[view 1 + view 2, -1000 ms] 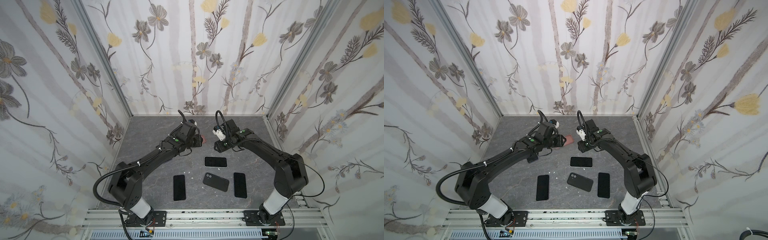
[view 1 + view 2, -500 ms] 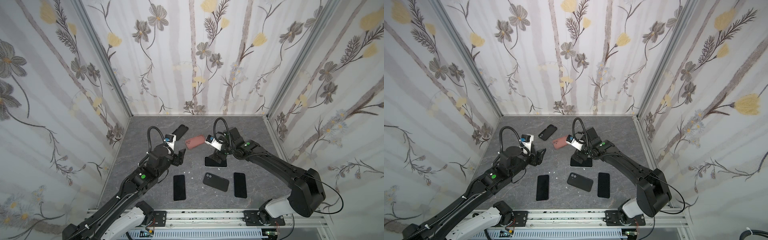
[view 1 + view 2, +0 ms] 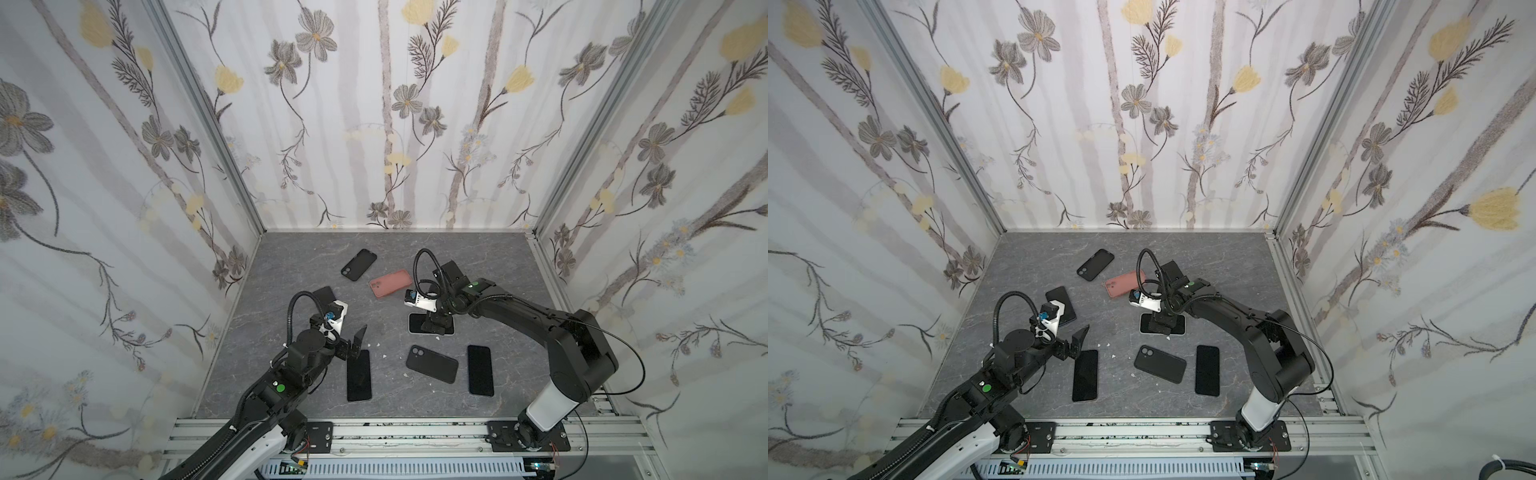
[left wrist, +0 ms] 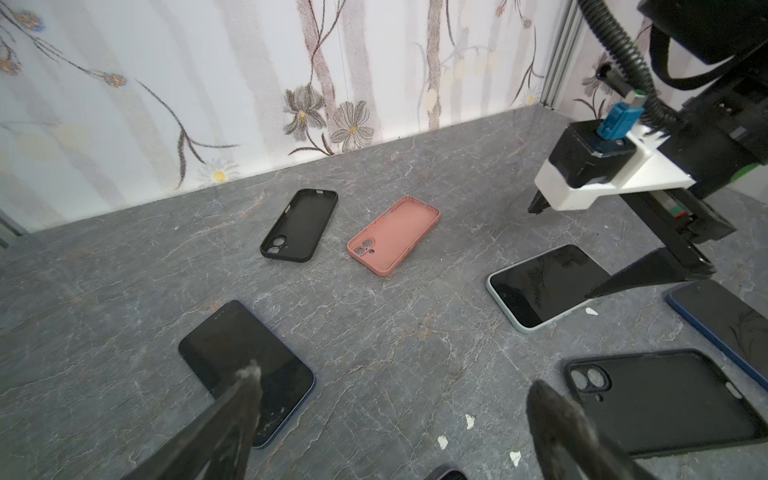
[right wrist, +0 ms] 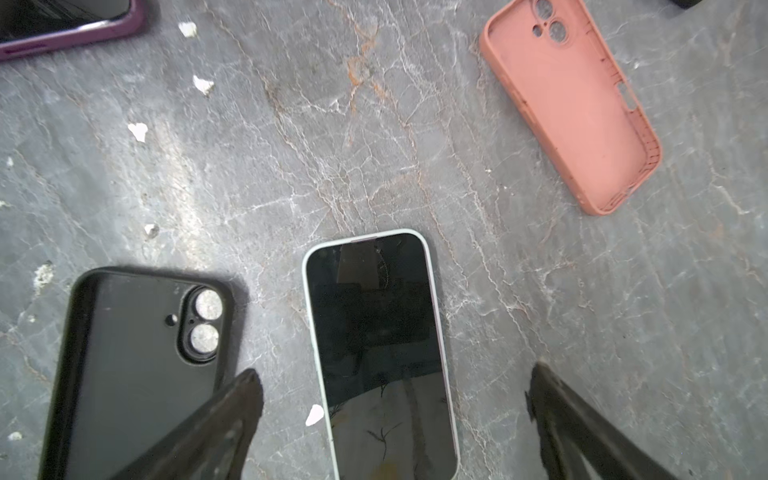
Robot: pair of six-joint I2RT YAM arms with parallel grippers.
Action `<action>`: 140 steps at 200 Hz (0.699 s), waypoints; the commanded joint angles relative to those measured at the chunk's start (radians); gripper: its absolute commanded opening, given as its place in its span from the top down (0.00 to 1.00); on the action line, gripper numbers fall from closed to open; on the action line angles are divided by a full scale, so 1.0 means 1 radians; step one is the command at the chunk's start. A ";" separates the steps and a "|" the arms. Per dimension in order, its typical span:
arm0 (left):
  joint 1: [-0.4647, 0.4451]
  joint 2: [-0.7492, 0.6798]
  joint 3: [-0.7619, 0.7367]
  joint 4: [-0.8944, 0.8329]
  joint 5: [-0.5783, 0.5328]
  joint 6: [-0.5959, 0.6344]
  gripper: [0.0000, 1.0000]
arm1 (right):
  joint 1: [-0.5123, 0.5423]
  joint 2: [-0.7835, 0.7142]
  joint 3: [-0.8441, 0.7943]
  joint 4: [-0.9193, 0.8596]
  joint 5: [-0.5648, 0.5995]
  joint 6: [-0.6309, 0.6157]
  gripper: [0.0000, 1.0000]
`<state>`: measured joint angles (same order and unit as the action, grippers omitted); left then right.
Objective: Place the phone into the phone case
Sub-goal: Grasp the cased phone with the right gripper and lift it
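Both claws have let go. A second ago they were close together at the back of the worktop (image 3: 478,257) with the pink case between them. The pink case (image 3: 391,283) now lies hollow side up on the worktop, empty and held by nothing.

The left claw (image 4: 395,382) stands with its fingers wide apart and has drawn back toward its own base. A dark phone (image 4: 224,345) lies just under one of its fingers, untouched.

The right claw (image 5: 392,376), fingers likewise spread wide, hangs over the pale-rimmed phone (image 5: 374,324). That phone lies screen up beneath the gap between the fingers and is not gripped. The pink case sits ahead of this claw and off to one side, near the phone but apart from it. A black case (image 5: 137,353), hollow up, lies just beside one finger.

Finding: the case looks set down ready to receive a phone. The right claw appears lined up to take the pale-rimmed one. The fitting itself is not yet begun.
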<state>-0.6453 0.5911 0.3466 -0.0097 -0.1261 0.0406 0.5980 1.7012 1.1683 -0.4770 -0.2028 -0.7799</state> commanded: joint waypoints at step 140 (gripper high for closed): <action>0.001 0.058 -0.007 0.030 0.074 0.063 0.00 | -0.045 0.168 0.048 -0.118 0.020 -0.088 0.00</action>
<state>-0.6453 0.6460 0.3420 -0.0116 -0.0662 0.0856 0.5503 1.8572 1.2205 -0.5732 -0.1890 -0.8467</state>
